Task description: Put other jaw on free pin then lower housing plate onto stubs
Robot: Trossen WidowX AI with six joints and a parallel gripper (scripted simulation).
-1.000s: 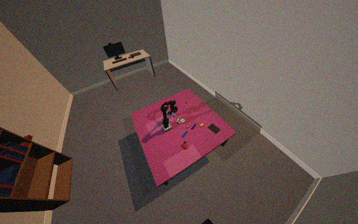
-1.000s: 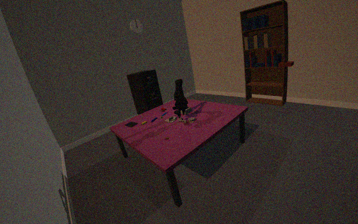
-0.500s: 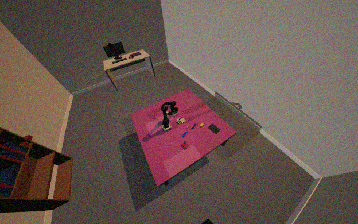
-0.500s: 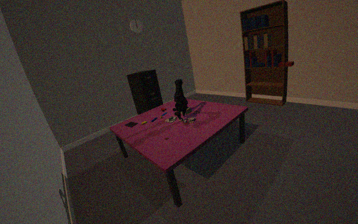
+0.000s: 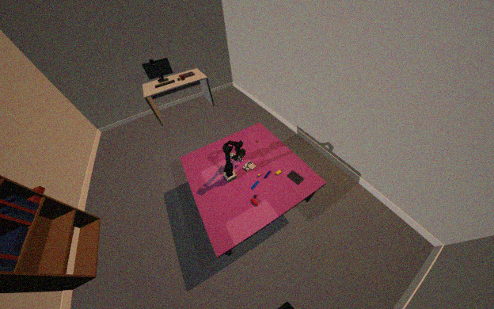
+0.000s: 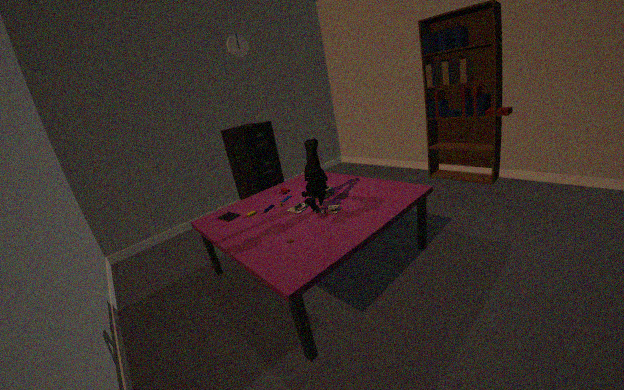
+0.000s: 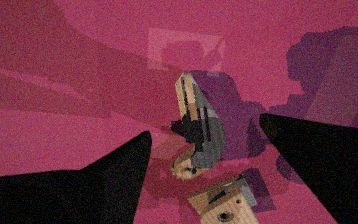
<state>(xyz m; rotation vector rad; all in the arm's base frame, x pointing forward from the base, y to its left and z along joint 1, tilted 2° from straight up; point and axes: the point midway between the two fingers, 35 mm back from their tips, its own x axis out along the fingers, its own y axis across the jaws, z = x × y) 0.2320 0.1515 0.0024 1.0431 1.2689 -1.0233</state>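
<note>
My gripper [image 7: 203, 127] [image 5: 239, 158] is open and empty, low over the table, fingers spread to either side of the loose jaw. The loose jaw [image 7: 217, 142] is a pale curved piece with grey sides and a round hole at its near end. It lies beyond and between the fingertips in the wrist view, partly in dark shadow. The pale housing plate [image 7: 237, 214] [image 6: 334, 207] with round holes lies close to the jaw's holed end, cut off by the wrist view's lower edge. The pale base assembly [image 5: 248, 165] [image 6: 296, 207] stands separately on the table; its pins and teeth are too small to tell.
The pink table [image 5: 218, 222] [image 6: 316, 260] also carries blue bars [image 5: 255, 185] [image 5: 267, 174], a yellow block [image 5: 278, 172], a dark flat pad [image 5: 295, 177] and a red object [image 5: 254, 201]. A small brownish piece [image 5: 256, 141] [image 6: 290, 241] lies apart from them.
</note>
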